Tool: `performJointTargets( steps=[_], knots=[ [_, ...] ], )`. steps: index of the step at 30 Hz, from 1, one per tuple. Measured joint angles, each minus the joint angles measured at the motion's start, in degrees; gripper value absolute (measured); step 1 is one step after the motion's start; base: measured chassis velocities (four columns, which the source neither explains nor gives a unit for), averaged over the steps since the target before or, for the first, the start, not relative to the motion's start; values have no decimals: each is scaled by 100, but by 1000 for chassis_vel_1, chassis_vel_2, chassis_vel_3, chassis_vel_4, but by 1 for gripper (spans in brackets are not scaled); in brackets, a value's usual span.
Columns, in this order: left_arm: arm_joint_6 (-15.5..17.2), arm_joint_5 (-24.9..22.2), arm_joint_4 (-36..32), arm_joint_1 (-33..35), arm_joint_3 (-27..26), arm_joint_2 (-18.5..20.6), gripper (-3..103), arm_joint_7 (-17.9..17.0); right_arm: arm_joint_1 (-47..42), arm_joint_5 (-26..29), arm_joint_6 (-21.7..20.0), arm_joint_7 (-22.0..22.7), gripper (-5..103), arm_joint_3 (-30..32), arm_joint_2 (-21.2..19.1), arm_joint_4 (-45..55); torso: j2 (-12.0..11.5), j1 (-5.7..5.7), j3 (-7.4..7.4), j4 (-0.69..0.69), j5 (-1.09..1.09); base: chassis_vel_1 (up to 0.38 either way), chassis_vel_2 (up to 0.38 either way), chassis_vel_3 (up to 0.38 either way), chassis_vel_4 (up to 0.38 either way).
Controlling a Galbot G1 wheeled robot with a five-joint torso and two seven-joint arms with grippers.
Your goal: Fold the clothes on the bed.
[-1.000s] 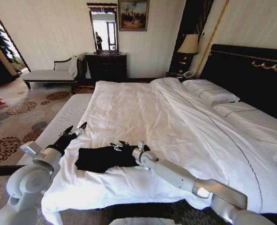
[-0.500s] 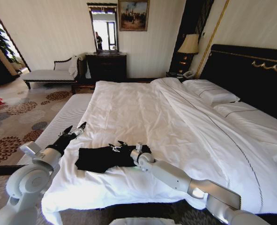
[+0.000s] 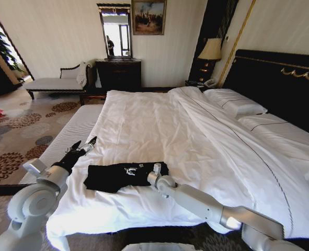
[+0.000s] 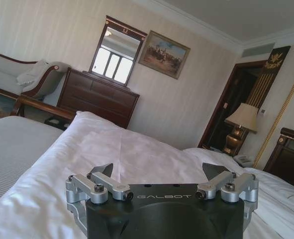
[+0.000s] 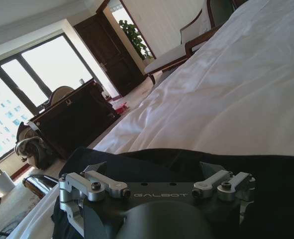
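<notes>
White bedding covers nearly everything ahead: the bed (image 3: 196,136) runs from the near edge back to a black headboard (image 3: 279,78) with gold trim, two pillows (image 3: 235,102) lying against it. Behind the bed's far end stand a dark wooden dresser (image 3: 118,73) with a mirror (image 3: 115,31) above it, a framed painting (image 3: 148,16) beside the mirror, a chaise bench (image 3: 57,82) to the left and a table lamp (image 3: 210,49) near the headboard. Patterned carpet (image 3: 18,130) shows off the bed's left side.

Near the bed's front edge lies the black T-shirt (image 3: 117,177), bunched into a flat strip, with the right hand's silver finger parts showing over it. Nothing lies between it and the rest of the sheet.

From the right, the right arm reaches in low along the bed, and its right hand (image 3: 157,170) sits over the shirt's middle. In the right wrist view its fingers (image 5: 94,167) stand spread wide over the black cloth, gripping nothing. The left hand (image 3: 83,146) hovers just off the shirt's upper left corner, over the white sheet, its jaws wide apart and empty; its fingertips are in plain sight in the left wrist view.
</notes>
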Motion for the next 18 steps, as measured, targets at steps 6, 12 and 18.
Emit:
performJointTargets(
  steps=[6, 12, 18],
  knots=[
    [0, 9, 48, -32, -5, 2, 100, -20, -169, 23, -283, 225, 100, -128, -574, 945, 0, 0, 0, -1, 0, 0, 0, 0, 0],
    [2, 20, 87, -63, 1, 5, 100, -51, -311, 37, -382, 314, 100, -197, -872, 1548, 0, 0, 0, -1, 0, 0, 0, 0, 0],
    [34, 9, 135, -50, -10, 22, 100, -122, -458, 45, -415, 401, 100, -121, -1034, 2071, 0, 0, 0, -1, 0, 0, 0, 0, 0]
  ],
)
